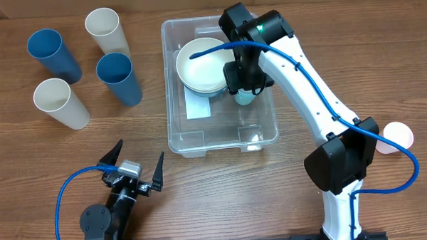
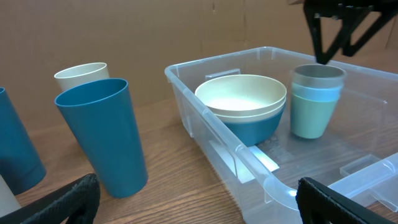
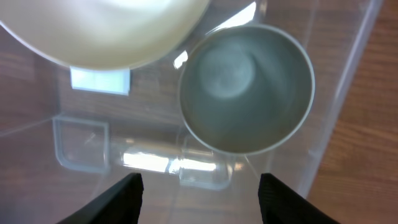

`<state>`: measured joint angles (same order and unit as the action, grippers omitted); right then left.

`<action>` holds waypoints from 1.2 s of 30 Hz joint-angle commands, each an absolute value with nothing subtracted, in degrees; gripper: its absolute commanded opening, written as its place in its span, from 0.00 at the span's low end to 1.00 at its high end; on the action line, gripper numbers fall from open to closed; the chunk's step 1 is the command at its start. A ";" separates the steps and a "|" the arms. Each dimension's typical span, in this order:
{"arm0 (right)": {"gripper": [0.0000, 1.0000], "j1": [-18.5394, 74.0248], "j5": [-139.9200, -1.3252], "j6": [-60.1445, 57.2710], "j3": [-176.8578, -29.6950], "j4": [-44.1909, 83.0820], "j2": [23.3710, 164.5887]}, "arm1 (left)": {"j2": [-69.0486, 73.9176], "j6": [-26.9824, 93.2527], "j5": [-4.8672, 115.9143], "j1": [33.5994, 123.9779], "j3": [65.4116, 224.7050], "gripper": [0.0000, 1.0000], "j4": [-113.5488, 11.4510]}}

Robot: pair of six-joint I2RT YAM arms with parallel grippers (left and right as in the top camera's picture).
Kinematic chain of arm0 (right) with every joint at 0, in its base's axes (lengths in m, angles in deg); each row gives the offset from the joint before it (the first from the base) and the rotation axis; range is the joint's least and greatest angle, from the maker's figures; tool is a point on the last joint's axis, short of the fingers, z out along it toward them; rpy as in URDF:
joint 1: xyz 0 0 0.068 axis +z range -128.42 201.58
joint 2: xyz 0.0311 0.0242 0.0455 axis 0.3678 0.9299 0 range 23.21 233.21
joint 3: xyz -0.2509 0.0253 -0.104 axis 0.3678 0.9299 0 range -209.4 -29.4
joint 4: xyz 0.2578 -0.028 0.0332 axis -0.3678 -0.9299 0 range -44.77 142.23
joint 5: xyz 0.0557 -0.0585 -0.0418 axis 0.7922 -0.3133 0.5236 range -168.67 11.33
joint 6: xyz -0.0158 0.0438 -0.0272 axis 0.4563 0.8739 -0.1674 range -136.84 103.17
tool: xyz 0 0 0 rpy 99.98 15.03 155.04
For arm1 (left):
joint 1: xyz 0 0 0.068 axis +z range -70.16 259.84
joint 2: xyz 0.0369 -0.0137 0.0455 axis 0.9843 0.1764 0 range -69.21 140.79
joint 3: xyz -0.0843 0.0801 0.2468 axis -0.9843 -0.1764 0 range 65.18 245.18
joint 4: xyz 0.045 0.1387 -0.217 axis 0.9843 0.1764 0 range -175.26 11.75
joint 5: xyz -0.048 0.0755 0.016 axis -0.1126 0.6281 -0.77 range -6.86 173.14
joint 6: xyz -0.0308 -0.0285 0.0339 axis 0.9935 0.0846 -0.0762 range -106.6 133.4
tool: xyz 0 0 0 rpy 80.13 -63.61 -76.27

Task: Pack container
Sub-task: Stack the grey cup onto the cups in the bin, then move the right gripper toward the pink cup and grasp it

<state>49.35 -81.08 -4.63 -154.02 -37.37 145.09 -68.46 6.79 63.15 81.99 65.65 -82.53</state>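
The container (image 1: pixel 221 134) is a large clear bin at the table's middle, with a white label (image 1: pixel 197 106) on its bottom. Inside it sit stacked bowls (image 1: pixel 204 67), cream over blue, and a stack of pale green cups (image 1: pixel 245 98). My right gripper (image 1: pixel 245 82) hangs open and empty just above those cups. The right wrist view looks down into the top cup (image 3: pixel 245 87), between my open fingers (image 3: pixel 199 193). My left gripper (image 1: pixel 133 169) is open and empty near the front edge, left of the container. The left wrist view shows the container's rim (image 2: pixel 205 118), the bowls (image 2: pixel 242 106) and the cups (image 2: pixel 316 99).
Two blue cups (image 1: pixel 53 54) (image 1: pixel 119 78) and two cream cups (image 1: pixel 107 31) (image 1: pixel 60 102) stand upright left of the container. A pink cup (image 1: pixel 397 137) sits at the right, behind my right arm. In the left wrist view a blue cup (image 2: pixel 102 137) stands close ahead.
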 commanded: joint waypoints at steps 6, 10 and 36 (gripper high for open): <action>0.62 44.82 -83.42 0.05 -162.28 -44.85 139.76 | -68.96 6.31 62.32 82.45 65.46 1.00 -82.56; 0.63 40.04 -79.14 1.67 -162.17 -44.85 130.89 | -68.96 6.33 62.32 82.45 65.46 1.00 -82.56; 0.69 -11.06 -79.18 8.95 -109.06 -12.50 116.92 | -68.96 6.33 62.34 82.45 65.46 1.00 -82.56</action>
<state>-11.26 -80.56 8.62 -108.97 -13.81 114.86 -68.46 6.79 63.15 81.99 65.65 -82.53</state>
